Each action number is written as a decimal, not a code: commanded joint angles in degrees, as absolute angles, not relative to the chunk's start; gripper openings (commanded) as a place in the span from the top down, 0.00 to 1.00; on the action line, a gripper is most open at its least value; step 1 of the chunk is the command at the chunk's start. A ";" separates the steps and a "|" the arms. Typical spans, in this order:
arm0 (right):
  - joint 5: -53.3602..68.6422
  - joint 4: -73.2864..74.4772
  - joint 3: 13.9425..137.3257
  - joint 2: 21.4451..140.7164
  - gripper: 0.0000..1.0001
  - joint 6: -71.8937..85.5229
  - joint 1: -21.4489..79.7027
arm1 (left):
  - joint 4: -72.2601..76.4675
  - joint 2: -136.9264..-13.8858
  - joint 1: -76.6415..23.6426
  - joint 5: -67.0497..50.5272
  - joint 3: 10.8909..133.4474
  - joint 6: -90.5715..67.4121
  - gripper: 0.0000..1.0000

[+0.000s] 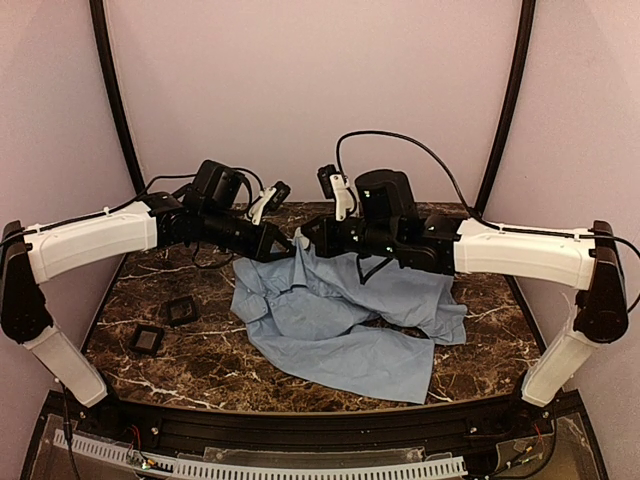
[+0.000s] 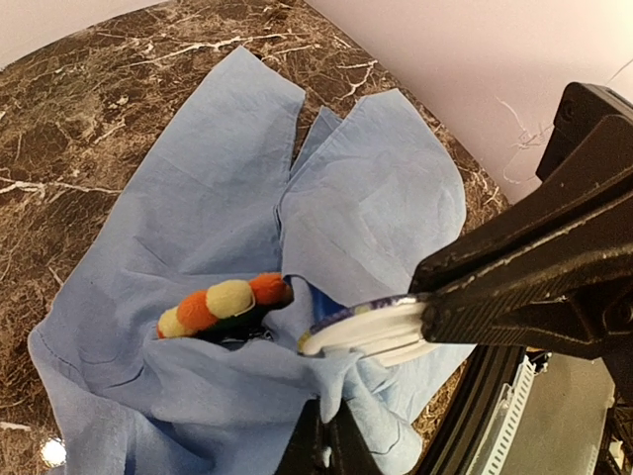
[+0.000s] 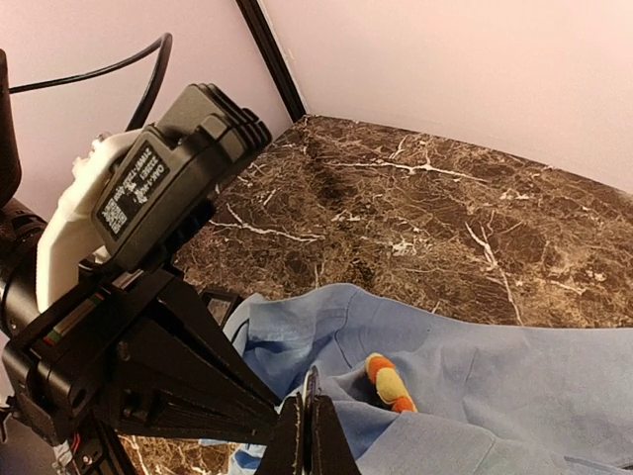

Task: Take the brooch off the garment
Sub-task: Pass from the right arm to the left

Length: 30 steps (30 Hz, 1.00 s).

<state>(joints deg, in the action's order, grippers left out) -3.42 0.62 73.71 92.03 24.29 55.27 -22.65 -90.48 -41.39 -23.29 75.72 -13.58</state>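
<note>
Blue garment point(image 1: 340, 310) is partly lifted off the marble table point(image 1: 200, 350). Looks like the left pincer point(image 2: 318, 421) is clamped shut on a fold of it, and the right pincer point(image 3: 312, 396) grips a white disc right alongside. The brooch point(image 2: 223, 302) sits just beside the left pincer's tips, ungripped.

Seen from my overhead camera, the light blue shirt point(image 1: 340, 320) lies crumpled across the middle of the dark marble tabletop point(image 1: 200, 360), its far edge drawn up off the surface into a peak. The brooch point(image 2: 223, 302), a small flower of orange, yellow and red rounded petals around a dark centre, sits edge-on in a fold of the cloth just below that peak. My right wrist camera shows only its orange and yellow petals above the fabric.
</note>
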 commanded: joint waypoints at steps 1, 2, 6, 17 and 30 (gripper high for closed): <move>-10.14 -0.18 77.44 93.82 1.00 18.74 57.65 | -22.47 -90.37 -41.39 -25.06 76.46 -14.19 0.99; -11.42 -0.18 77.84 94.19 1.00 17.58 58.26 | -22.32 -90.32 -41.39 -25.16 76.46 -14.51 0.99; -16.24 1.18 78.95 95.91 1.00 13.93 60.01 | -21.51 -89.83 -41.40 -25.15 76.46 -15.72 0.99; -25.52 -5.08 77.42 99.07 1.00 8.77 61.61 | -20.39 -88.50 -41.40 -25.82 76.38 -18.79 0.99; -20.49 8.34 71.47 88.45 0.34 23.45 61.00 | -23.10 -90.49 -41.40 -24.52 76.75 -17.62 0.99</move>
